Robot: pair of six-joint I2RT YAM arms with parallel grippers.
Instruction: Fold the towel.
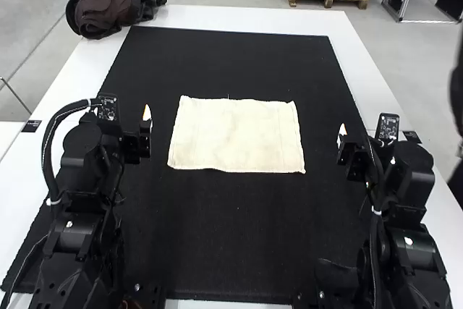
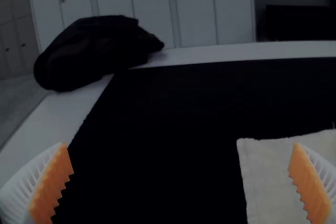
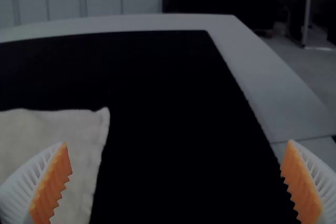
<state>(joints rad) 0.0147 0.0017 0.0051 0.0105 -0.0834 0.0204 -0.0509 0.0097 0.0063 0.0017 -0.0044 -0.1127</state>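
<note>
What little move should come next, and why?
Perhaps lower the left gripper and right gripper toward the towel at its near corners: it lies flat on the black mat between them, and both are open, holding nothing.

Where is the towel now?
In the high view, the towel lies spread on the black mat, near the middle, between the left gripper and the right gripper.

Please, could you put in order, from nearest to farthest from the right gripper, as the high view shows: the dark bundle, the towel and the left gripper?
From the right gripper:
1. Towel, lying on the mat between the two arms.
2. Left gripper, across the towel, on the left side.
3. Dark bundle, at the far left corner.
</note>
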